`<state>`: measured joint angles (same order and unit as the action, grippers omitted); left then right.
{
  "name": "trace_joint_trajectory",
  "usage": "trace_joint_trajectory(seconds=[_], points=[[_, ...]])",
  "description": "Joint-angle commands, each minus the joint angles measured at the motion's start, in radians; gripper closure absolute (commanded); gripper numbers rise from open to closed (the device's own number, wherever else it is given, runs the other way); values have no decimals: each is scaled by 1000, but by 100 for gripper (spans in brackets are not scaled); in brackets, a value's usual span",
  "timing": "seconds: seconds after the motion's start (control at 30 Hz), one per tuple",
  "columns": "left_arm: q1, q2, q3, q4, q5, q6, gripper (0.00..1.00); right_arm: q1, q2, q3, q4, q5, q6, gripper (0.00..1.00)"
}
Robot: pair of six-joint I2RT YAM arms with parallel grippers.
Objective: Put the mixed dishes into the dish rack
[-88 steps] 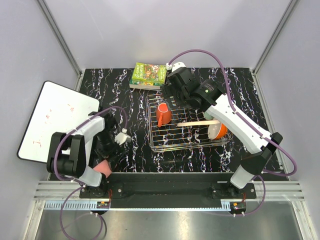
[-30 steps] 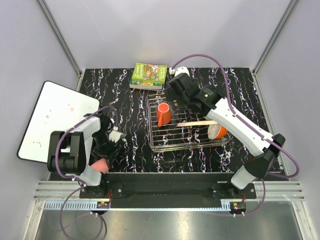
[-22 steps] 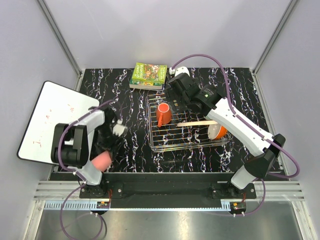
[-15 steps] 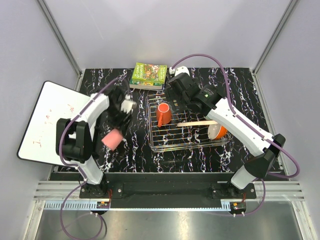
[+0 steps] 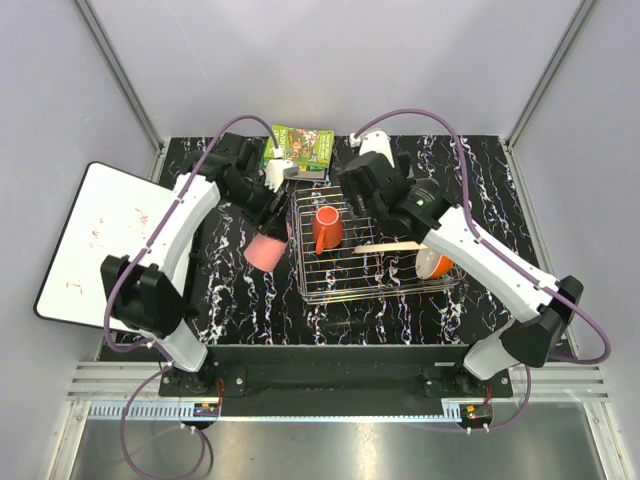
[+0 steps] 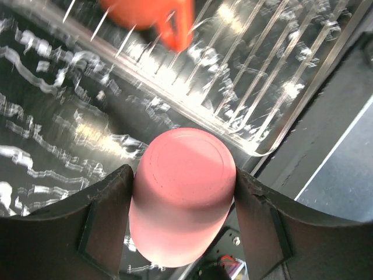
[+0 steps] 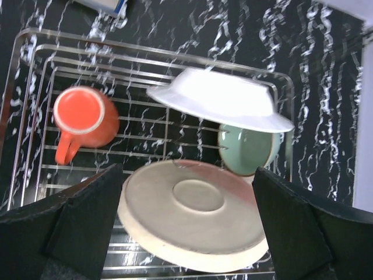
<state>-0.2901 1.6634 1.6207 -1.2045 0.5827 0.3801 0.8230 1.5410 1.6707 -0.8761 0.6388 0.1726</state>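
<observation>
My left gripper (image 5: pixel 268 232) is shut on a salmon-pink cup (image 5: pixel 265 250) and holds it above the table, just left of the silver wire dish rack (image 5: pixel 375 285). In the left wrist view the cup (image 6: pixel 183 198) sits between both fingers (image 6: pixel 108 221), base towards the camera, with the rack's corner (image 6: pixel 256 87) beyond. My right gripper (image 5: pixel 358 197) is open above the rack's far side. Below it in the rack (image 7: pixel 35 70) are an orange cup (image 7: pixel 81 119), a white dish (image 7: pixel 221 99), a pale green bowl (image 7: pixel 250 149) and the pink-and-cream plate (image 7: pixel 192 216). An orange-outside bowl (image 5: pixel 437 263) shows at the rack's right.
A green book (image 5: pixel 298 150) lies at the far edge behind the rack. A white board with red scribbles (image 5: pixel 105 240) lies at the table's left side. The enclosure walls stand close on both sides.
My left gripper has lifted the pink cup from the near left of the table and carried it far and right, up to the rack's left side. The right arm has shifted only slightly.
</observation>
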Motion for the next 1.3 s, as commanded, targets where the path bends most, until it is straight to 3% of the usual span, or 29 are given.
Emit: trace_joint_trajectory(seconds=[0.0, 0.27, 0.5, 0.77, 1.27], points=[[-66, -111, -13, 140, 108, -52, 100, 5, -133, -40, 185, 169, -16, 0], [-228, -197, -143, 390, 106, -162, 100, 4, -327, -202, 351, 294, -22, 0], [-300, -254, -361, 746, 85, -201, 100, 4, -453, -333, 440, 305, -31, 0], [-304, -218, -442, 905, 121, -168, 100, 2, -475, -376, 428, 300, -13, 0], [-308, -123, -603, 1249, 249, -210, 100, 4, -395, -283, 316, 309, 19, 0]])
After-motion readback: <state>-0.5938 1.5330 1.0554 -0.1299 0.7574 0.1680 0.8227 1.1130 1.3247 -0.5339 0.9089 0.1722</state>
